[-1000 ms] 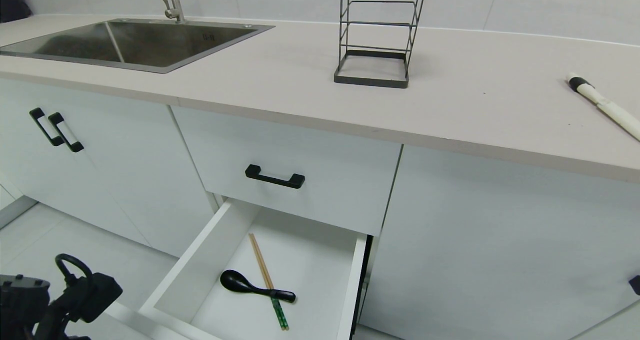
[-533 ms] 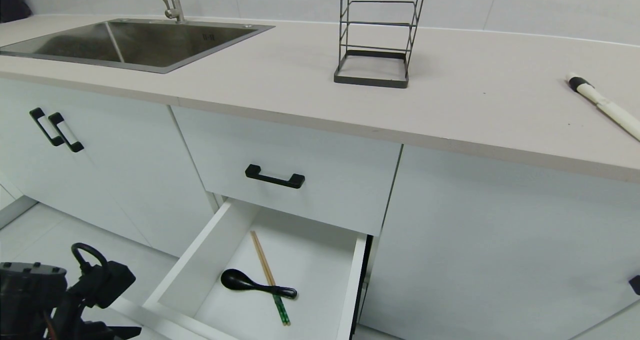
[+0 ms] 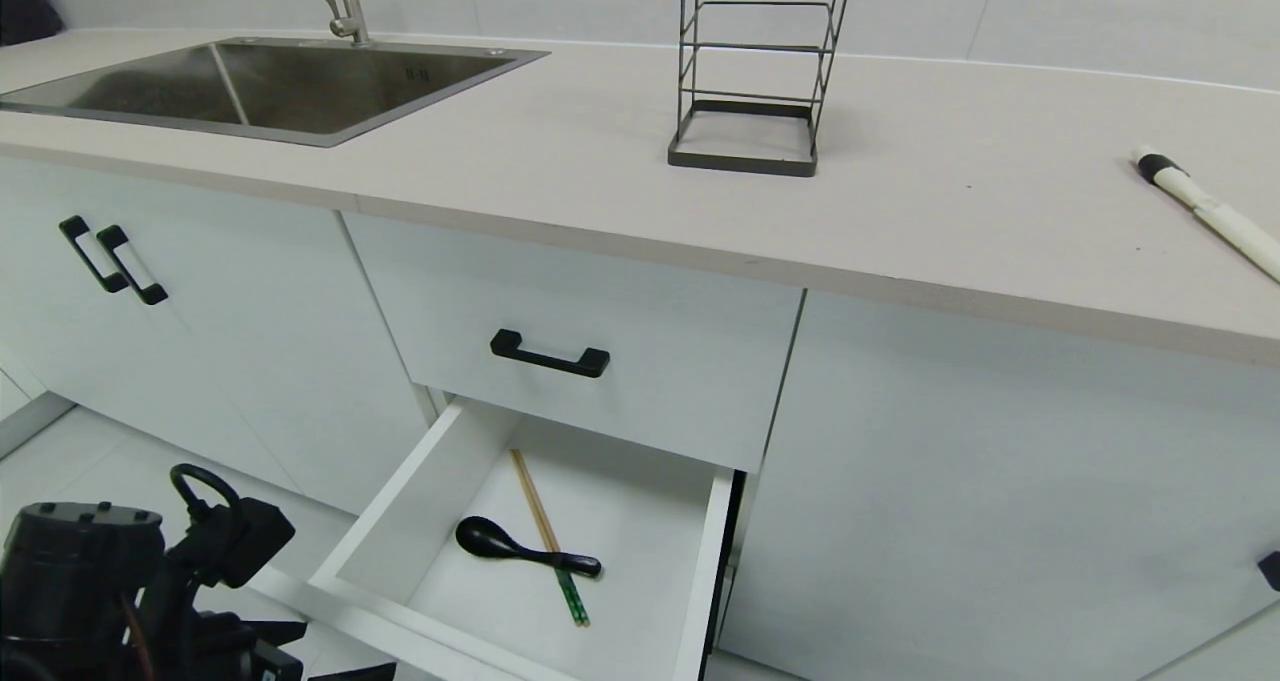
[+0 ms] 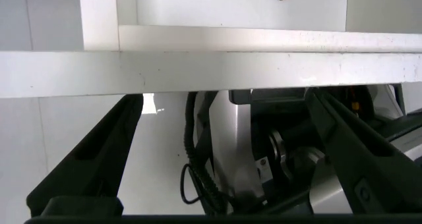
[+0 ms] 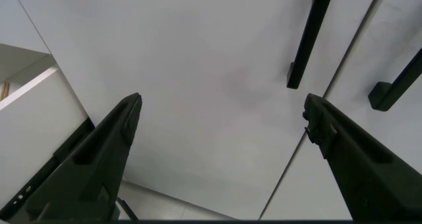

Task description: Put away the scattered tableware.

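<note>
While open, drawer (image 3: pixel 395 511) with black spoon (image 3: pixel 528 555) across chopsticks (image 3: pixel 540 516).

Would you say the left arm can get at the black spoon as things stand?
Probably yes: the drawer is open, the black spoon lies uncovered across the chopsticks, and the left gripper sits open at its front edge.

The open white drawer (image 3: pixel 385 521) holds a black spoon (image 3: pixel 520 551) lying across wooden green-tipped chopsticks (image 3: pixel 535 501); the pale countertop (image 3: pixel 950 211) carries a dark wire rack (image 3: pixel 742 164).
</note>
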You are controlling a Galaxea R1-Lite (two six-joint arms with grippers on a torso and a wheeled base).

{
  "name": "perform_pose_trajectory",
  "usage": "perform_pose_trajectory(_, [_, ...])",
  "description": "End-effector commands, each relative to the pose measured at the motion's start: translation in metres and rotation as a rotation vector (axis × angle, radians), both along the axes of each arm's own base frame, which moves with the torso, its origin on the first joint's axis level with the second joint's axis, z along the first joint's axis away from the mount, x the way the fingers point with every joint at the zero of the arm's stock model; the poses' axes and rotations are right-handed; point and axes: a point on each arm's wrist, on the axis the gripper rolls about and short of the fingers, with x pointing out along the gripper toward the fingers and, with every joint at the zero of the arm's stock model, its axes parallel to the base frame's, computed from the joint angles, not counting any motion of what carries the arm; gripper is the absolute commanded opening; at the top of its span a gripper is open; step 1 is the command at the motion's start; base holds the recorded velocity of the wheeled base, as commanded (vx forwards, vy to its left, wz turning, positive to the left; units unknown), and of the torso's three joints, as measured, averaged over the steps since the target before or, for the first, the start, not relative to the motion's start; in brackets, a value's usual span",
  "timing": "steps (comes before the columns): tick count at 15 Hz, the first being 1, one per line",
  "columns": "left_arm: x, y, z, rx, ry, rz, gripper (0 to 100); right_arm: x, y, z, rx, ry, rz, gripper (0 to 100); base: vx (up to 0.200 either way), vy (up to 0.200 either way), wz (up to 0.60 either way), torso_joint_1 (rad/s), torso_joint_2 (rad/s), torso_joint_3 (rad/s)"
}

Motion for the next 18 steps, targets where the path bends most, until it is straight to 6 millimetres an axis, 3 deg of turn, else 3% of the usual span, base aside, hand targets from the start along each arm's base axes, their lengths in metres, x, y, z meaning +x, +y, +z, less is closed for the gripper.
perform_pose_trajectory(1, [0.005,-0.001,-0.004,0.002,0.009,-0.005,100,0.000,0.000,0.000,0.000,0.001,0.001,100,0.000,0.000,0.00,0.000,0.00,0.000])
perform_pose_trajectory(18, [0.062,-0.027,-0.026,-0.044,-0.189,-0.079,100,0.000,0.000,0.000,0.000,0.001,0.001,100,0.000,0.000,0.00,0.000,0.00,0.000])
